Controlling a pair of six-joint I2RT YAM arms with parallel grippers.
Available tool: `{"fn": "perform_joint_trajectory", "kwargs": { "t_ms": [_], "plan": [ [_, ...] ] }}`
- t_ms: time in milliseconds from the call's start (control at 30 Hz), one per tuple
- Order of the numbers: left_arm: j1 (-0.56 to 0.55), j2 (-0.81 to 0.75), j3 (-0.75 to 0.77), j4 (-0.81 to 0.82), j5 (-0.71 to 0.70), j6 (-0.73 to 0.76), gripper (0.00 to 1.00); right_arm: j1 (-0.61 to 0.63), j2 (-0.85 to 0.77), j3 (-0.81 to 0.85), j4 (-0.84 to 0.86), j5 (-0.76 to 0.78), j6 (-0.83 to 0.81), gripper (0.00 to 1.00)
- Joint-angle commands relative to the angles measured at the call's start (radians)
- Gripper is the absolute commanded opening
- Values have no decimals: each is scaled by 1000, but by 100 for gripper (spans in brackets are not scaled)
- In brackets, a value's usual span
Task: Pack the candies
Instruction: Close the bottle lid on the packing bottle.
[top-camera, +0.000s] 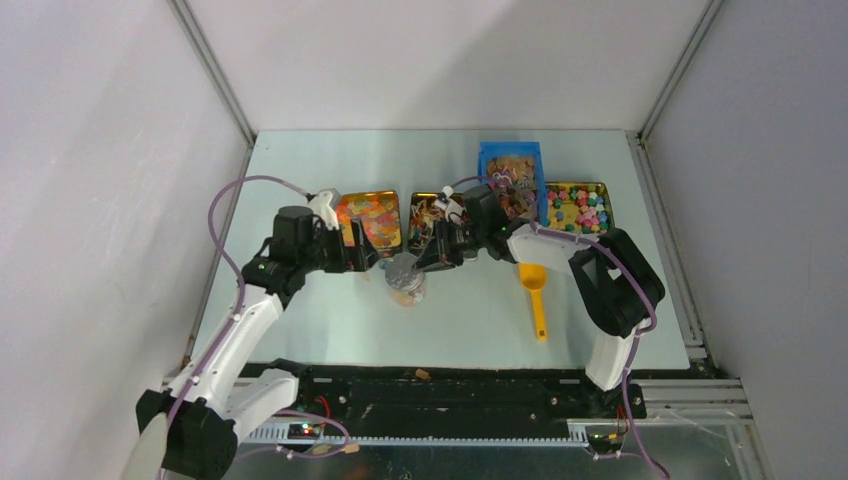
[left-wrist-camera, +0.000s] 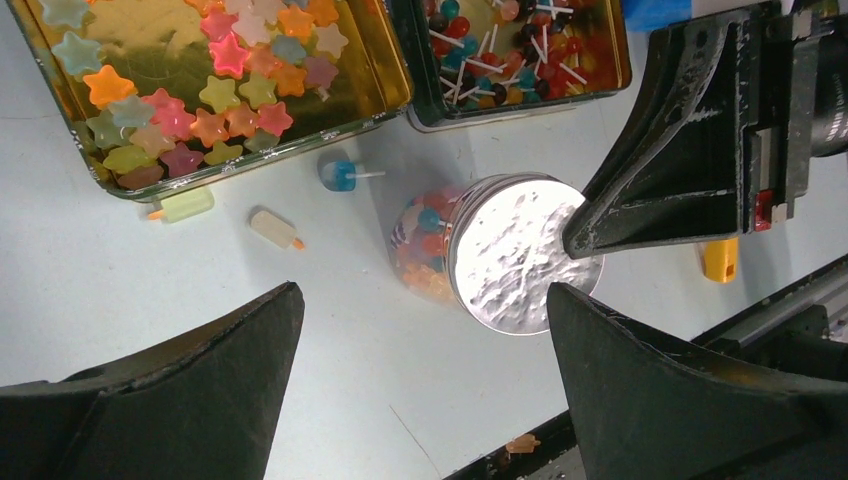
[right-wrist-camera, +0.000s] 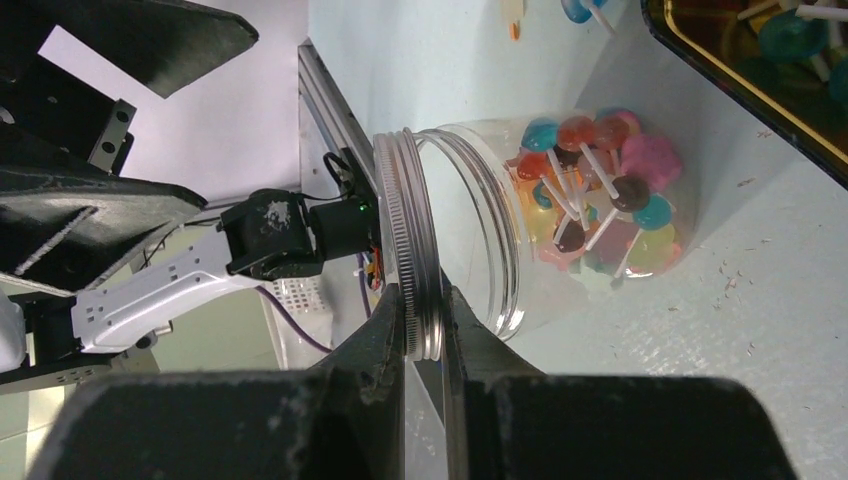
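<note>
While the right gripper (right-wrist-camera: 422, 320) pinches shut on the rim of the round silver lid (left-wrist-camera: 515, 255), a clear jar (right-wrist-camera: 490, 180) stands near the middle of the table (top-camera: 320, 170). Its lower part is packed with candies (right-wrist-camera: 595, 200), lollipops and bright wrapped pieces among them. The left gripper (left-wrist-camera: 425, 292) hangs just beside the jar, jaws spread wide and holding nothing. Filling looks largely done and the job appears to have reached the capping stage, though whether the lid is seated or screwed tight cannot be told. Not packed are 3 stray sweets (left-wrist-camera: 272, 228) lying on the table between jar and tins. Plenty of stock also remains in 3 gold tins (left-wrist-camera: 170, 55) and 1 blue bin (top-camera: 485, 175) along the back. A yellow scoop (top-camera: 536, 295) lies on the table to the jar's right. The surface is a pale green-grey sheet flecked with crumbs, boxed in by plain white panels on aluminium rails.
</note>
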Motion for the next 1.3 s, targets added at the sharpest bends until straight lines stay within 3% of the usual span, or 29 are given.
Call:
{"fn": "perform_joint_trajectory", "kwargs": {
  "t_ms": [0, 200, 433, 733, 1267],
  "plan": [
    [-19, 17, 19, 26, -1, 37, 100, 4, -28, 48, -9, -1, -12, 9],
    [-27, 30, 22, 24, -10, 48, 100, -6, -62, 56, 41, -18, 38, 9],
    [-55, 74, 27, 34, -6, 48, 99, -19, -79, 61, -39, -1, 6, 10],
    [-83, 140, 34, 65, 25, 43, 82, -21, -57, 62, -68, 4, -16, 11],
    [-105, 144, 22, 60, -22, 56, 85, -7, -28, 62, 2, -64, 71, 13]
  ]
}}
